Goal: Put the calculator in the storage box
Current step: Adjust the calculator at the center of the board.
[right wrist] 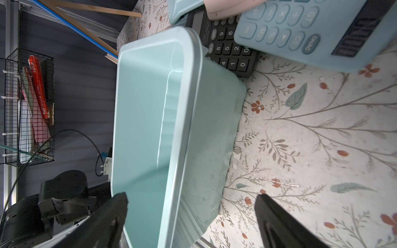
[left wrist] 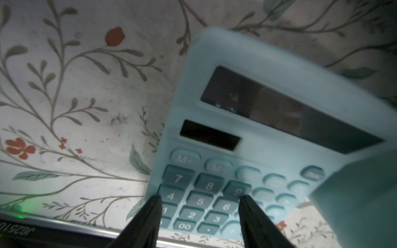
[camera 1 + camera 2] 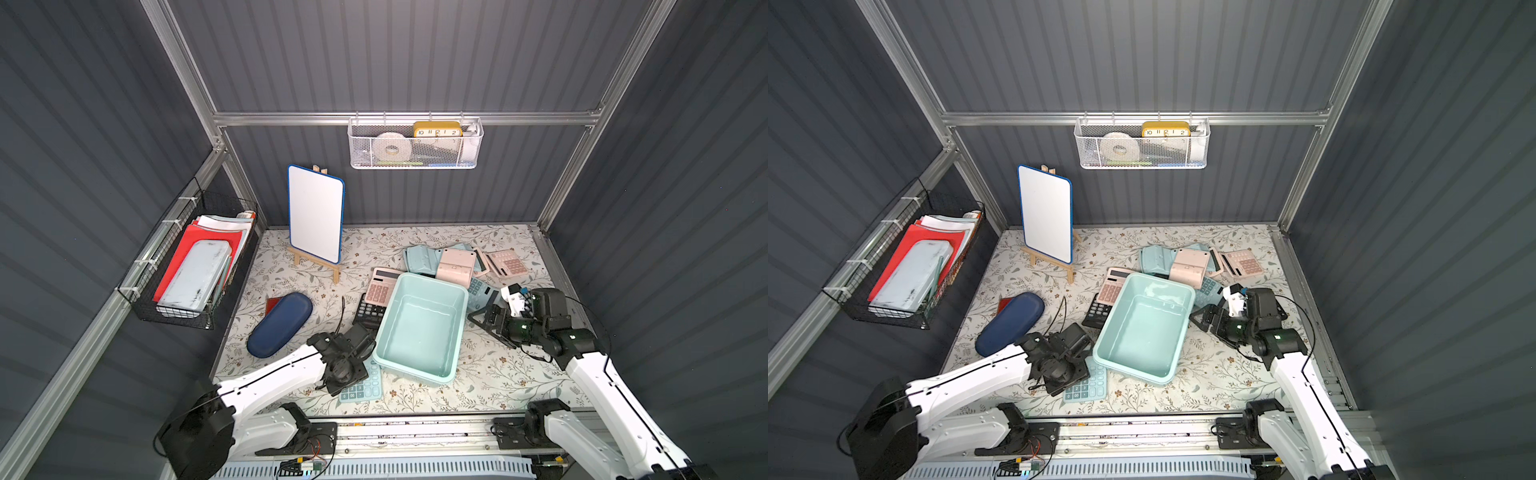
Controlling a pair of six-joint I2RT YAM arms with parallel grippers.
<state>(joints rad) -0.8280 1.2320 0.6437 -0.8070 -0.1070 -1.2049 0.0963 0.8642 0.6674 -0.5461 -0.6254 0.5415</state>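
The pale-blue rectangular plastic calculator [image 2: 268,60] lies on the floral surface [image 3: 498,374] at 7 o'clock of the pale mint-green rectangular plastic storage box [image 3: 419,328], outside it. The left tool [image 2: 199,197], half-parted and released, hangs over its keypad. At 3 o'clock, the right tool [image 1: 192,195] gapes wide outside the box's wall.

Calculator [image 3: 360,389] just beside storage box [image 3: 420,332]

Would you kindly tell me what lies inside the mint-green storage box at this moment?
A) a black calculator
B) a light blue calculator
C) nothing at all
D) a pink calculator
C, since the storage box shows only its bare mint floor in both top views.
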